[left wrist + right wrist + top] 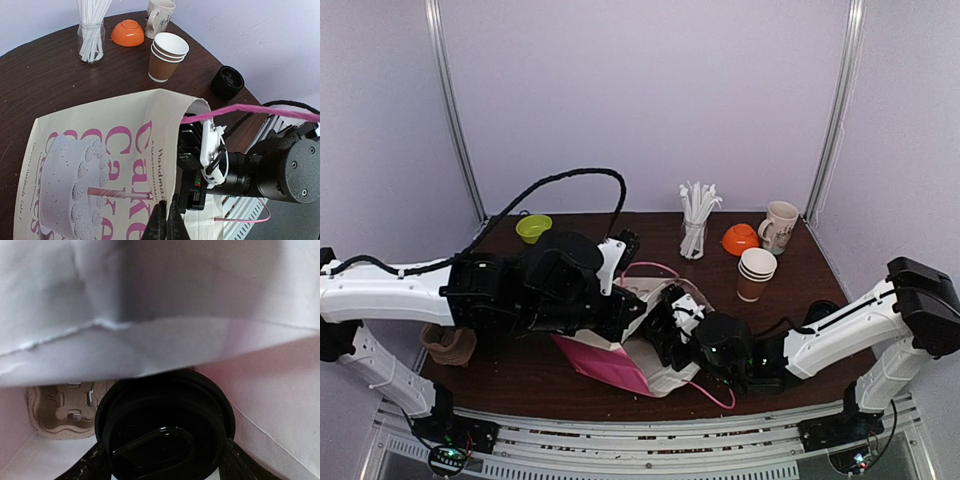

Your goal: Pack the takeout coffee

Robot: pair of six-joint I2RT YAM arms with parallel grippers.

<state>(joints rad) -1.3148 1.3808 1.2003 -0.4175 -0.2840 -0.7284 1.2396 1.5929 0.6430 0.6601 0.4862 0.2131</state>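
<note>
left jaws pinch bag (100,150), right clasp lid (165,432)

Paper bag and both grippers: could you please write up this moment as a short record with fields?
bag: paper bag lying on its side
left gripper: shut on the bag's upper edge, holding the mouth open
right gripper: inside the bag, fingers on either side of the takeout coffee, only its black lid visible
inside bag: cardboard carrier at the far end
outside: stack of paper cups upright, no lids
</note>
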